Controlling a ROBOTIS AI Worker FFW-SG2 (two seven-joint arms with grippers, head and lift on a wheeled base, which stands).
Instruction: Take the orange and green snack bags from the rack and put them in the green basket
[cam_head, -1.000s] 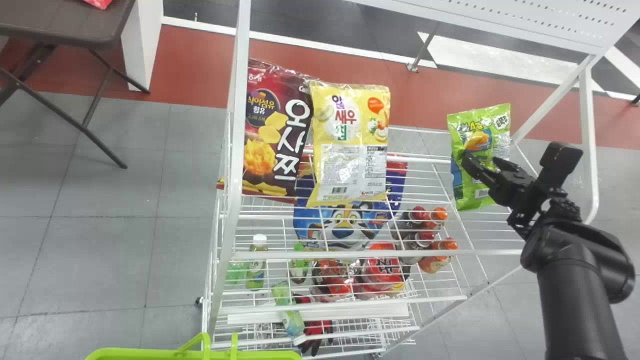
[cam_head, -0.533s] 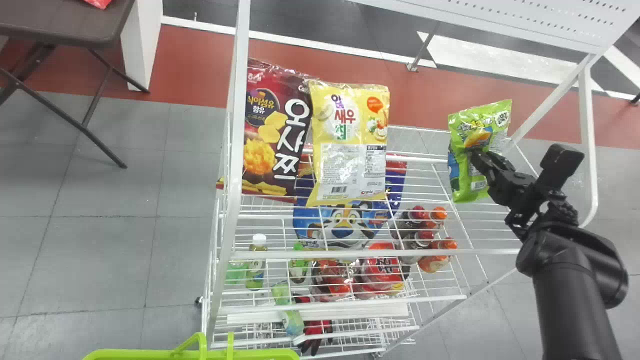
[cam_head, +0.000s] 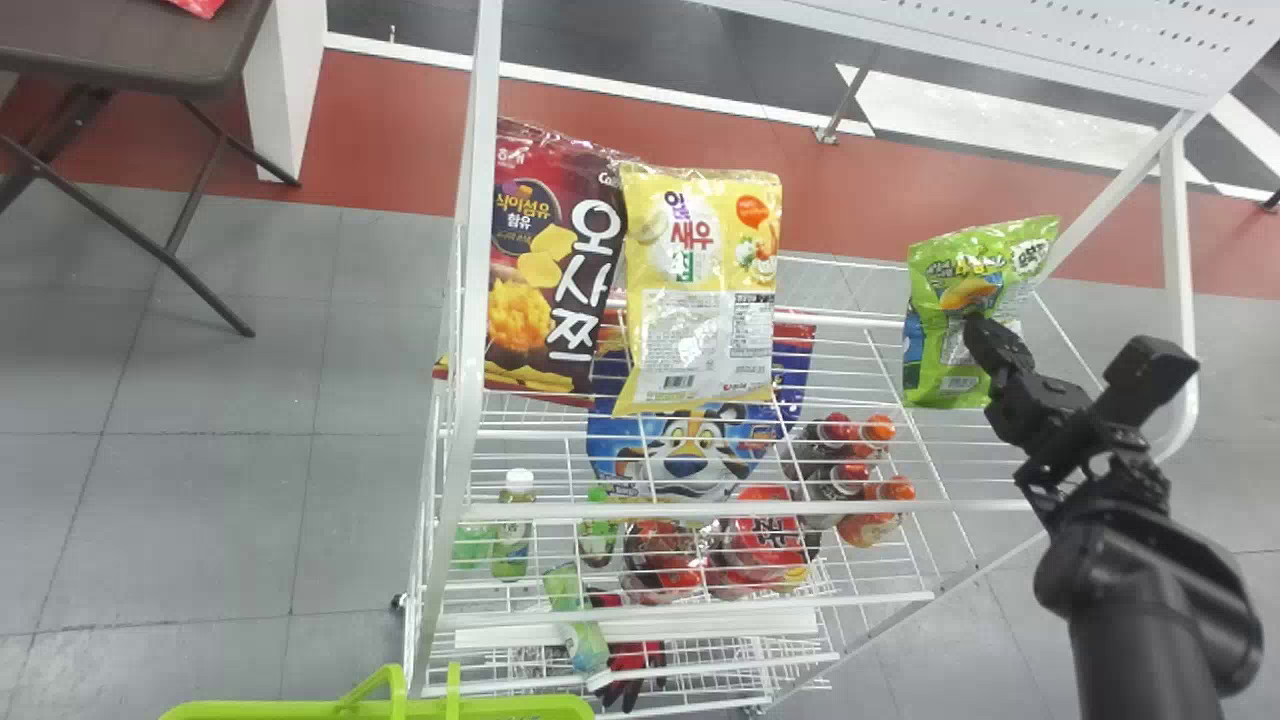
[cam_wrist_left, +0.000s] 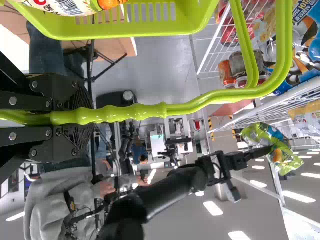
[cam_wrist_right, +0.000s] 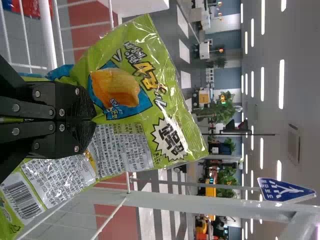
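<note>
Green snack bag (cam_head: 940, 325) is partly hidden by the gripping right tool (cam_head: 976, 328).

lime-green bag (cam_head: 925, 345), yellow-and-white bag (cam_head: 660, 330), bright green basket (cam_head: 250, 710)

Bright ceiling lights (cam_wrist_right: 281, 84), glare on green bag (cam_wrist_right: 132, 117)

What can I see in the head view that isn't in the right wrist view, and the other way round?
Head view: the yellow bag, the basket, bottles and the brown table.

Right wrist view: the blue sign, ceiling lights and leafy plants.

Both: the green bag, the right arm's fingers gripping it, the white rack and red flooring.
</note>
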